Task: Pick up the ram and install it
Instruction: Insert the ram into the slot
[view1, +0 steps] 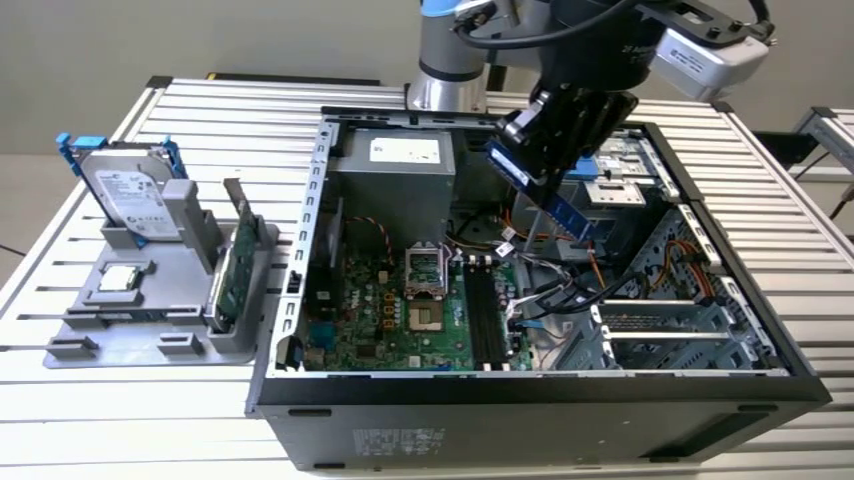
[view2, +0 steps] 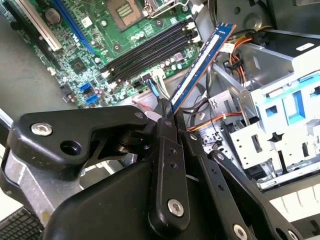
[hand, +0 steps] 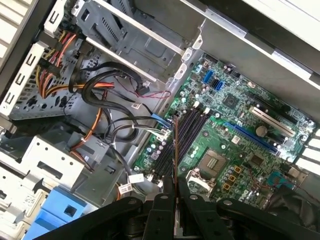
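Note:
My gripper (view1: 531, 160) hangs over the open computer case (view1: 534, 395), shut on the ram (view1: 563, 205), a long narrow bluish circuit stick that slants down from the fingers. In the second wrist view the ram (view2: 200, 62) reaches out from the gripper (view2: 167, 112) over the cables, short of the black memory slots (view2: 145, 47). In the first wrist view the ram (hand: 175, 150) appears edge-on, turned at an angle to the slots (hand: 182, 132) on the green motherboard (hand: 235, 145). The slots (view1: 483, 315) lie below and toward the exterior view's left of the stick, which stays above them.
A grey holder (view1: 80, 345) on the slatted table at the exterior view's left carries a hard drive (view1: 134, 195) with blue rails, a green expansion card (view1: 238, 265) and a small chip (view1: 120, 280). Loose cables (view1: 561, 290) and a metal drive cage (view1: 667, 320) sit beside the slots.

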